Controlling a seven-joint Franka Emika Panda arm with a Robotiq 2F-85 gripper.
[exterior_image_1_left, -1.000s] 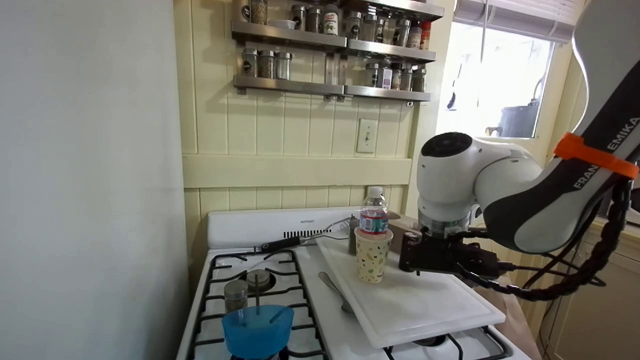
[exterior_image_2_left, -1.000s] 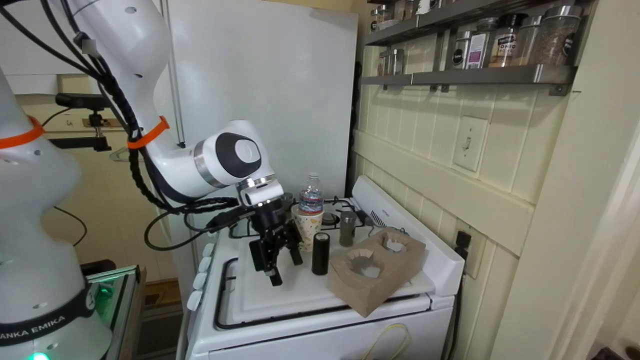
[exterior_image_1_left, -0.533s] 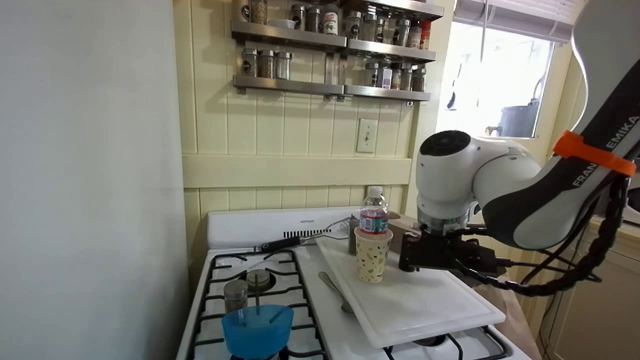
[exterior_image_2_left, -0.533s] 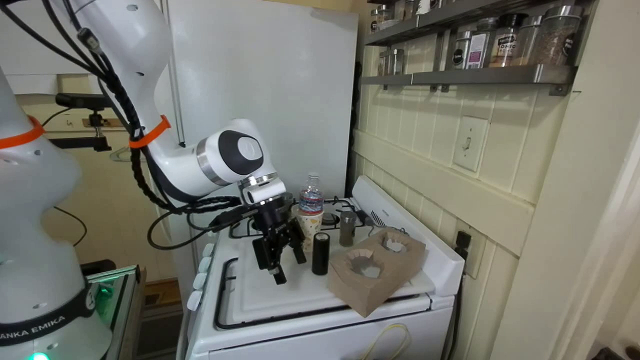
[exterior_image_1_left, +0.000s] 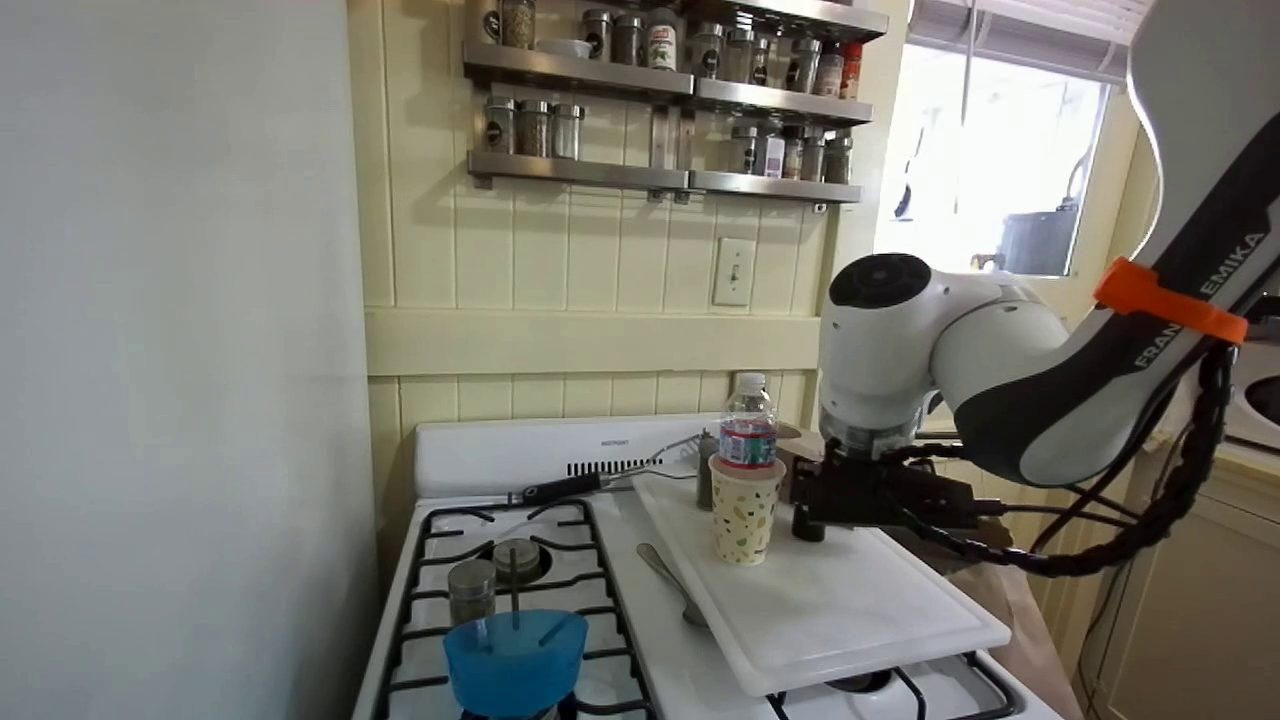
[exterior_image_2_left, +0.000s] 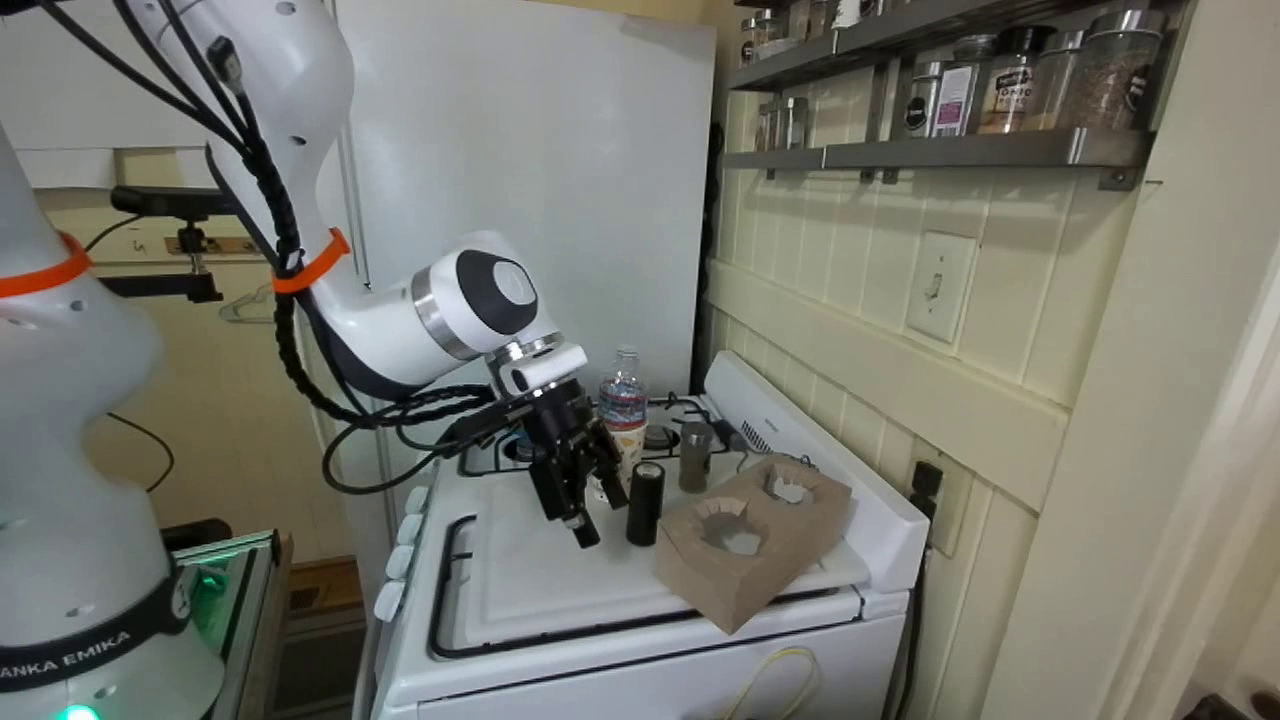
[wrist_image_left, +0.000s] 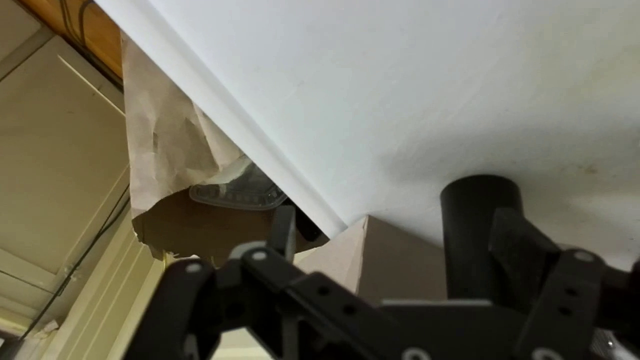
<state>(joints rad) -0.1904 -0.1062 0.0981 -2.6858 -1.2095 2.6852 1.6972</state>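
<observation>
I have the gripper (exterior_image_2_left: 602, 520) wide and holding nothing, with the black cylinder (exterior_image_2_left: 646, 505) upright just beside it, so I judge this a lining-up step whose next move calls for centring the jaws about it without a knock.

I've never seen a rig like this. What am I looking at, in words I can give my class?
One white robot arm ends in a black two-fingered gripper. Both exterior views are taken from outside the robot; the wrist view looks past the fingers. On the stove lies a white cutting board bearing a patterned paper cup with a plastic bottle in it, and a black cylinder standing upright. The open gripper is close to that cylinder and holds nothing.
</observation>
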